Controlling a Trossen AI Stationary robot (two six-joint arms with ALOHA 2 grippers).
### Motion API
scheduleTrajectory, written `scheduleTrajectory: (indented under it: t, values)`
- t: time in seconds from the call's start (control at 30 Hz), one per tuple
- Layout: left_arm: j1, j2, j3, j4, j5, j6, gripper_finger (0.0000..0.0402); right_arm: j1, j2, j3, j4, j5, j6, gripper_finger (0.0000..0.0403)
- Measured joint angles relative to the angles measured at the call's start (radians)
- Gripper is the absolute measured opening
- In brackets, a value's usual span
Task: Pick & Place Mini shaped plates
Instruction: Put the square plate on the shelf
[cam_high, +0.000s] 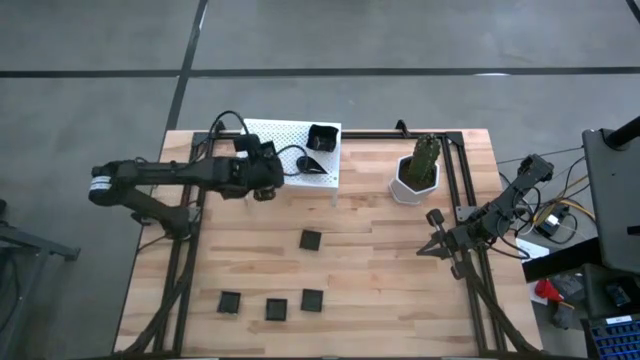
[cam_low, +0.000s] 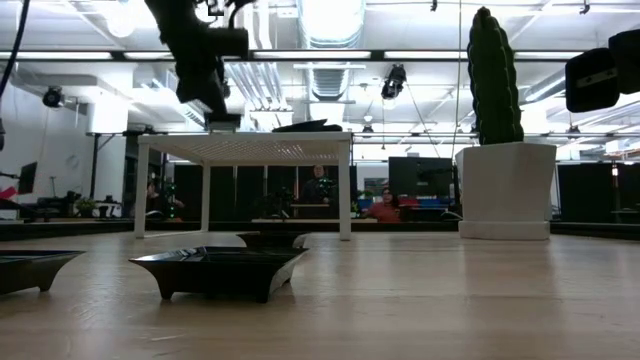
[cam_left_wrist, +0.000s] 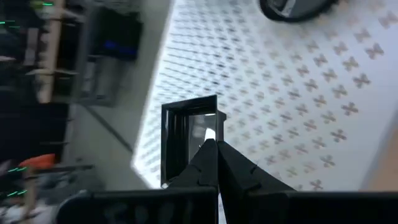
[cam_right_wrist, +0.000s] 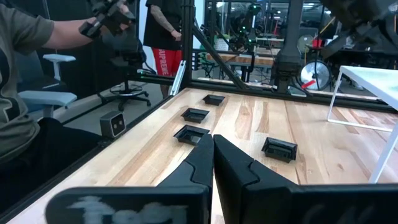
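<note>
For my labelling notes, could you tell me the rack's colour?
White, perforated rack; clearest in the high view.

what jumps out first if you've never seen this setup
The white rack at the table's far edge draws the eye, with the left gripper shut on a small black plate over its near-left part and two more plates on its right end. Next comes the cactus pot to the rack's right. Four black square plates lie scattered on the wood nearer the front, while the right gripper waits shut at the right edge.
</note>
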Motion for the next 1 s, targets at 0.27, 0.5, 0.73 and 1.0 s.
scheduleTrajectory:
  t: [0.27,0.5,0.73,1.0]
  values:
    - [0.086,-0.081,-0.128,0.191,0.149,0.103,0.0,0.0,0.0,0.0,0.0,0.0,0.0,0.0008]
    - [0.149,-0.11,-0.181,0.247,0.187,0.214,0.0,0.0,0.0,0.0,0.0,0.0,-0.002,0.0008]
    - [0.152,-0.106,-0.228,0.3,0.173,0.268,0.0,0.0,0.0,0.0,0.0,0.0,0.0,0.0008]
    - [0.15,-0.109,-0.263,0.316,0.079,0.29,0.0,0.0,0.0,0.0,0.0,0.0,-0.001,0.0008]
